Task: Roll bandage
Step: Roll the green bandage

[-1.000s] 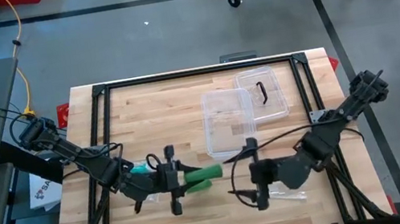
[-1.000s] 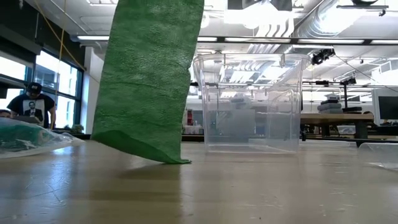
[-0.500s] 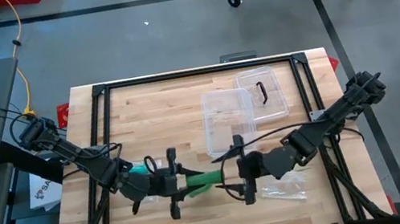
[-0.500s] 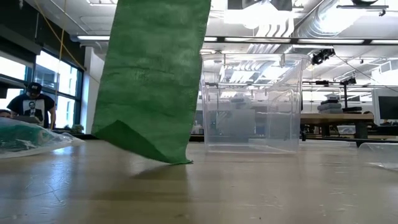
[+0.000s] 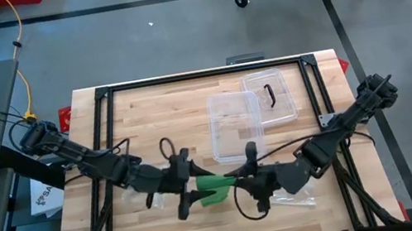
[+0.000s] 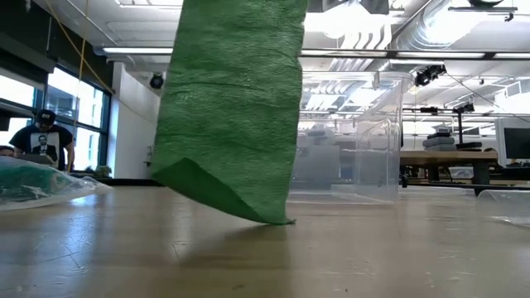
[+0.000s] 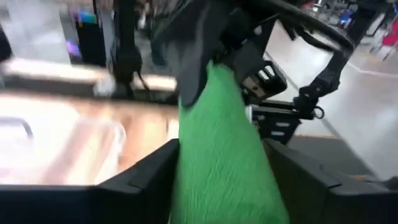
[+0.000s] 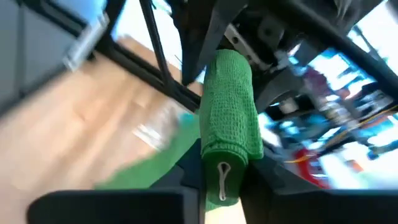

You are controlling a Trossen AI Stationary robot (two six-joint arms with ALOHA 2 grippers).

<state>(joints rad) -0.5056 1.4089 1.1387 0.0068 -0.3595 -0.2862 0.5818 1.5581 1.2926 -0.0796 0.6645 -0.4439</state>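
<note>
A green bandage [image 5: 214, 188] is stretched between my two grippers over the near middle of the table. A broad flap of it [image 6: 232, 116] hangs down, and its lower corner [image 6: 281, 221] touches the wood. My right gripper [image 5: 240, 182] is shut on the bandage's right end. My left gripper [image 5: 191, 191] stands at the left end, a finger on either side of the green band [image 7: 217, 155], jaws apart. My right gripper pinches the bandage's thick, bunched end [image 8: 225, 149] between its two fingers, level, from the table's right and along the band. The band runs from there to the other gripper, clear of the table, with a flap hanging below. My left gripper's fingers [image 7: 149, 180] flank the band; I cannot tell whether they touch it.
A clear plastic box [image 5: 234, 123] and its lid [image 5: 272, 96], with a black item on it, stand just beyond the grippers. A clear plastic bag [image 5: 295, 197] lies under my right arm. Crumpled plastic [image 6: 33, 184] lies at the left. A person [image 6: 41, 141] stands beyond the table.
My right gripper has swung toward the table's left and come up to the bandage's right end, where it now holds on. My left gripper has shifted a little toward the right. The hanging flap has moved right, its lower corner still on the table.
</note>
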